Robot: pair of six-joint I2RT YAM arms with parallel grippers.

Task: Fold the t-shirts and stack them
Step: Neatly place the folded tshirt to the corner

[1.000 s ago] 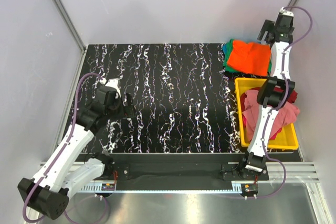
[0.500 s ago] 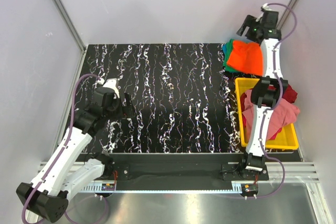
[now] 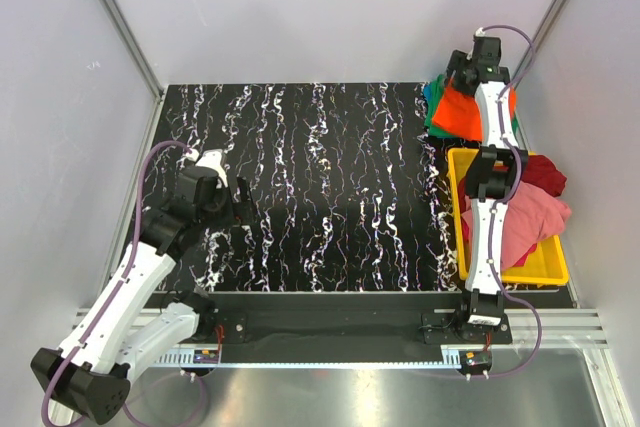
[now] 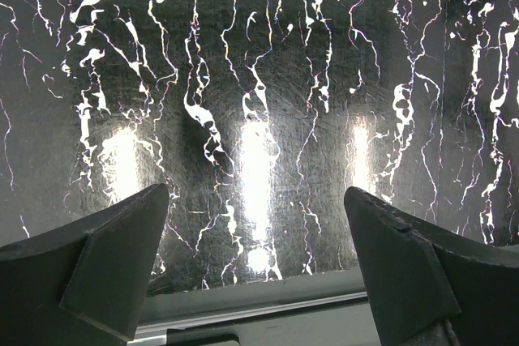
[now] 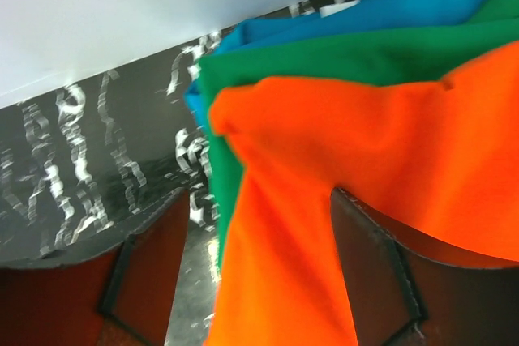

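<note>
On the left, your left gripper (image 4: 255, 200) hangs well above the black, white-veined tabletop (image 3: 330, 177), fingers spread wide with only bare surface between them. It sits well apart from every shirt, so it has no part in the next move unless you bring it across.

At the far right corner lies the stack: the folded bright orange cotton t-shirt (image 5: 365, 143) on top, a green cotton t-shirt (image 5: 324, 58) under it and a blue cotton t-shirt (image 5: 365, 10) at the bottom, their edges stepped out toward the far left. Your right gripper (image 5: 259, 196) is right over the far-left corner of the orange shirt, jaws apart, with orange cloth showing in the gap but not clamped.

The relation to watch: the orange shirt's body runs from the fingers toward the near and right, and only its corner edge lies at the fingertips. The right arm is by far the nearer one.

Just near of the stack, the yellow plastic tray (image 3: 455, 217) holds a crumpled pink t-shirt (image 3: 535, 217) and a dark red t-shirt (image 3: 545, 172), apparently waiting to be folded.
</note>
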